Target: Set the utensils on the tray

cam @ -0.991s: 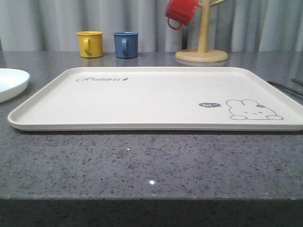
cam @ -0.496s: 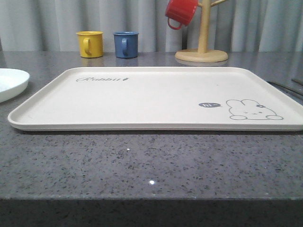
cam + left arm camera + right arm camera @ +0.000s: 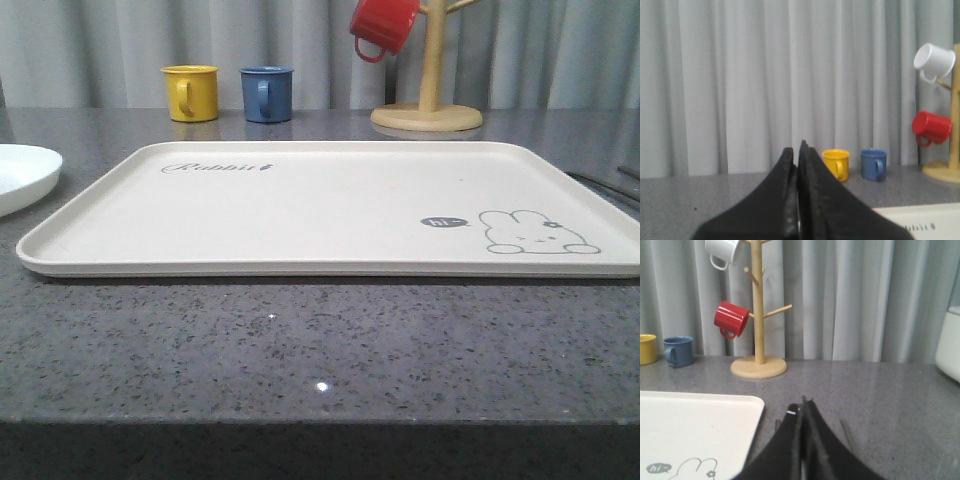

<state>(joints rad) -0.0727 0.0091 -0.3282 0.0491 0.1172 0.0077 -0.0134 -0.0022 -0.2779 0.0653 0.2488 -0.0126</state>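
Observation:
The cream tray (image 3: 90, 245) with the rabbit drawing lies flat on the grey counter, with nothing on it. Its right corner (image 3: 752, 405) shows in the right wrist view. Slim grey utensils (image 3: 846, 432) lie on the counter just right of the tray, too blurred to tell apart. Thin dark lines of them (image 3: 605, 187) show at the front view's right edge. My right gripper (image 3: 802, 404) is shut and empty, hanging above those utensils. My left gripper (image 3: 799, 149) is shut and empty, raised near the tray's left end.
A yellow mug (image 3: 191, 92) and a blue mug (image 3: 266, 94) stand behind the tray. A wooden mug tree (image 3: 427, 115) holds a red mug (image 3: 383, 25) and a white mug (image 3: 935, 60). A white plate (image 3: 20, 175) lies left of the tray. A white container (image 3: 949, 342) stands at far right.

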